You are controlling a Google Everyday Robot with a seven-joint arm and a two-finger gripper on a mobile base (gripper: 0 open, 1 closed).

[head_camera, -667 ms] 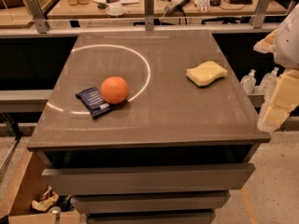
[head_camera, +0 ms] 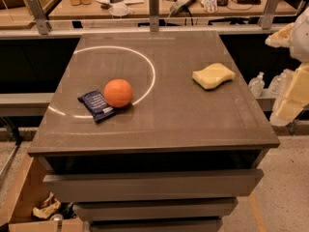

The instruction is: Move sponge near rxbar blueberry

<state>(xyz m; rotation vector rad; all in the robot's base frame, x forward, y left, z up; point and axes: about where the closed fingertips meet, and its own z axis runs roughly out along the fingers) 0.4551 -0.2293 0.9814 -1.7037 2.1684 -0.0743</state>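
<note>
The pale yellow sponge (head_camera: 213,75) lies on the right side of the brown table top (head_camera: 183,120). The dark navy rxbar blueberry (head_camera: 95,104) lies flat at the left, touching an orange ball (head_camera: 118,93) on its right side. My cream-coloured gripper (head_camera: 291,98) hangs off the table's right edge, to the right of the sponge and slightly nearer the camera, apart from it and holding nothing that shows. It is partly cut off by the frame edge.
A white circle line (head_camera: 149,66) is marked on the table's left half. Drawers (head_camera: 154,185) sit below the table's front edge. A cluttered bench (head_camera: 159,4) with a rail stands behind. Bottles (head_camera: 257,83) stand low at the right. A cardboard box (head_camera: 29,211) sits on the floor at the left.
</note>
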